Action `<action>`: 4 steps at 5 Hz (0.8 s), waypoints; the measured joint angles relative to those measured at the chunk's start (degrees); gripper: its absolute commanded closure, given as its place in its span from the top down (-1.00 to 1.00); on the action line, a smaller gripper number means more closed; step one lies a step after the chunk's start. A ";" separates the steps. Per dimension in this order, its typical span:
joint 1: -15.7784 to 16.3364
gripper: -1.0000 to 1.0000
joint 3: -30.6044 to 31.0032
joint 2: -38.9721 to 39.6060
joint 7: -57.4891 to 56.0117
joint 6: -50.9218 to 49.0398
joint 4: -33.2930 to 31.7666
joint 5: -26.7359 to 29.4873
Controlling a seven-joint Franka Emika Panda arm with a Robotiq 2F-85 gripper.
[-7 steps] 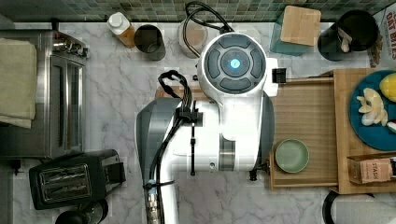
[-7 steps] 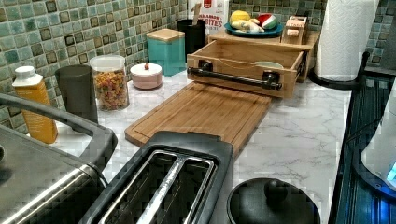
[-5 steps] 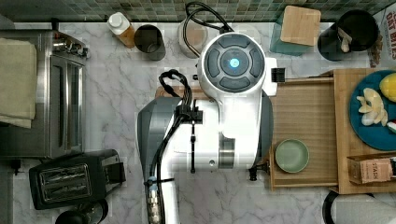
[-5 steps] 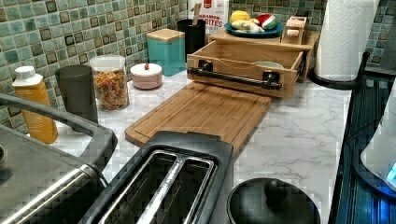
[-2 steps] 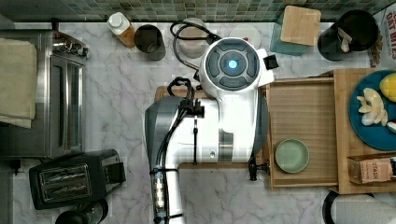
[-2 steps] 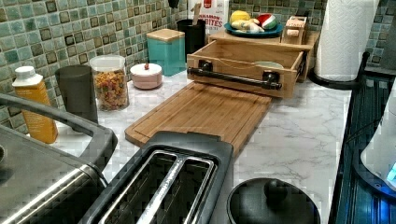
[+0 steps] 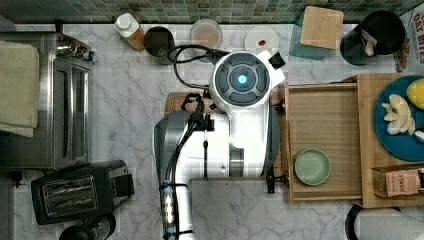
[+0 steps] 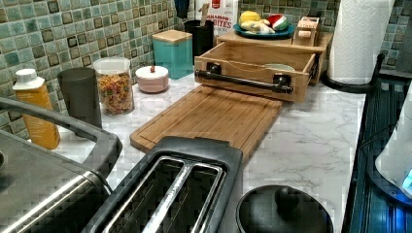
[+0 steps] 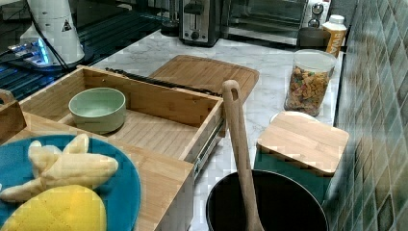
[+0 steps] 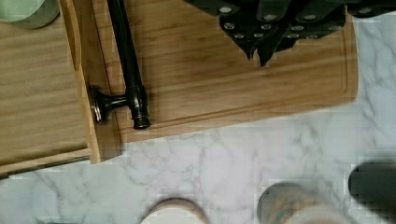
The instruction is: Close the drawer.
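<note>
While the arm [image 7: 240, 125] hung over the cutting board [image 8: 214, 114] in the top view, its white-and-grey body hid most of that board, w/ the round wrist cap and its blue light sitting just off the drawer's front. The gripper [image 10: 261, 35] showed in the wrist view as a dark block above the board, near the handle [image 10: 126, 60] but apart from it; the fingertips looked close together w/ nothing between them, though how far open the jaws stood I could not tell for sure.

The drawer [image 7: 325, 105] stood pulled out from the wooden box [image 9: 159, 173], its front rim meeting the board's end. A green bowl [image 7: 312, 167] sat inside, at the front corner nearer the counter's front edge. The black bar handle ran across the drawer front, overhanging the board.

On the box top lay a blue plate [image 7: 400, 140] w/ toy fruit, and a small tea box [image 7: 400, 181] beside it. Along the tiled back edge of the counter stood an orange bottle [image 8: 33, 109], a dark cup [image 8: 80, 94], a cereal jar [image 8: 114, 85], a pink lidded dish [image 8: 151, 78] and a teal canister [image 8: 172, 52] w/ a wooden lid. A toaster [image 7: 75, 192] and toaster oven [image 7: 45, 105] filled the far end, away from the drawer. A paper towel roll [image 8: 359, 39] stood by the box.
</note>
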 measured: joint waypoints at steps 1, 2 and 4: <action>-0.16 -1.00 0.20 -0.01 -1.99 0.03 -2.24 -0.48; -0.40 -1.00 0.03 -0.14 -4.20 6.10 -5.88 -0.74; -0.07 -1.00 0.10 -0.08 -5.23 14.67 -12.93 -4.09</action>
